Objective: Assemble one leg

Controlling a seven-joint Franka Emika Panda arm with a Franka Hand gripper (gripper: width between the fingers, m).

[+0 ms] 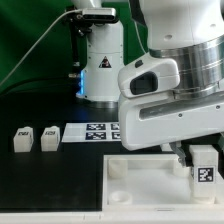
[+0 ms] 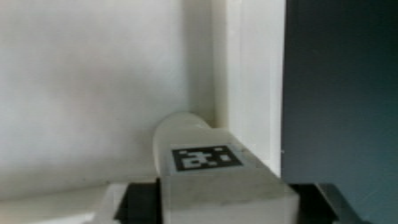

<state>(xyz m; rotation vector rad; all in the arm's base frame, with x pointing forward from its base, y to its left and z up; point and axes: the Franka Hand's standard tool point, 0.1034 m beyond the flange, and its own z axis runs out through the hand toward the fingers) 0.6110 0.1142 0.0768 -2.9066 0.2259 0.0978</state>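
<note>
My gripper point(image 1: 203, 160) is shut on a leg point(image 1: 204, 166), a small white blocky post with a black-and-white tag on its face. I hold it upright over the near right corner of the large white square tray-like piece point(image 1: 140, 180). In the wrist view the leg point(image 2: 214, 165) fills the space between my fingers point(image 2: 139, 205), tag up, and its narrow end points at the tray's corner by its rim point(image 2: 231, 70). Two more legs point(image 1: 22, 139) point(image 1: 50, 136) lie on the black table at the exterior view's left.
The marker board point(image 1: 92, 132) lies on the table behind the tray. A white robot base point(image 1: 100, 60) with a blue light stands at the back. My arm's bulky white body point(image 1: 175, 75) hangs over the tray's right side.
</note>
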